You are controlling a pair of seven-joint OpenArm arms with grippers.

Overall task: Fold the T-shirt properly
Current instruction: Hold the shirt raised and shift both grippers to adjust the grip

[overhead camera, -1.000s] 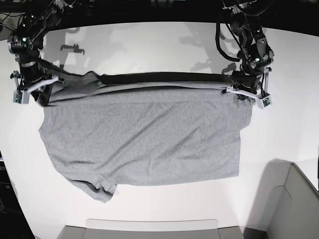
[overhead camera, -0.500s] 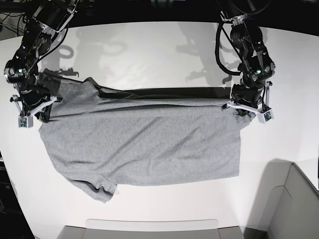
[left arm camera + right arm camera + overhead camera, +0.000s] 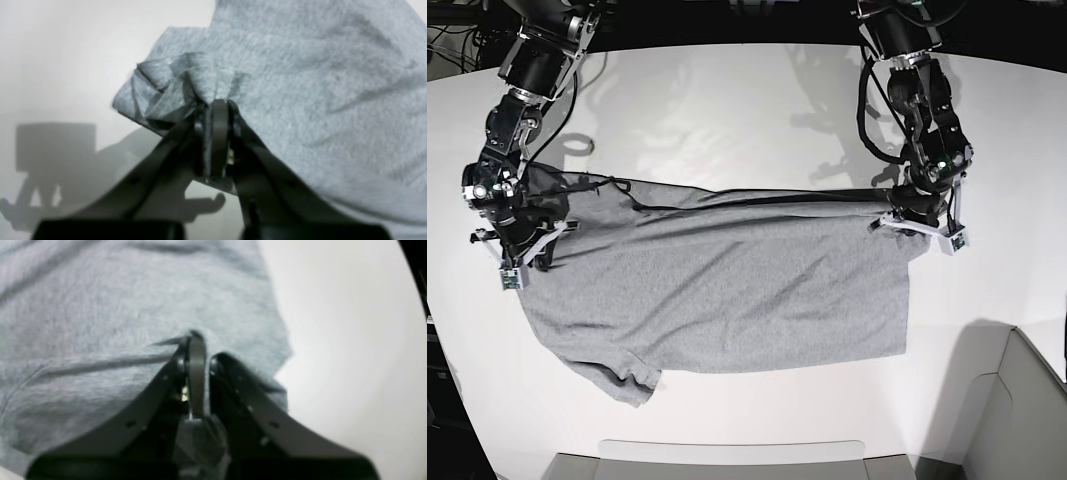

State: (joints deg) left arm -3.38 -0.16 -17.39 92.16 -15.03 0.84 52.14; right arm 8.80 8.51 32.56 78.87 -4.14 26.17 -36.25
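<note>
The heather-grey T-shirt (image 3: 727, 290) lies spread across the white table, with one sleeve (image 3: 622, 380) at the near left. Its far edge is lifted and stretched between both grippers, and a dark shadowed strip shows under it. My left gripper (image 3: 917, 228) is shut on the shirt's right corner. In the left wrist view the left gripper (image 3: 217, 110) pinches bunched grey cloth (image 3: 317, 83). My right gripper (image 3: 522, 262) is shut on the shirt's left edge. In the right wrist view the right gripper (image 3: 196, 340) bites a ridge of the cloth (image 3: 100, 306). No lettering shows.
A grey bin (image 3: 1017, 400) stands at the near right corner. A flat grey tray (image 3: 727, 460) lies along the near edge. The white table (image 3: 727, 110) runs back to a dark rear edge, where both arm bases stand.
Both grippers have come toward the near side, pulling the shirt's far edge with them. The right gripper moved farthest, down the left side, and the lifted edge now sits lower over the shirt.
</note>
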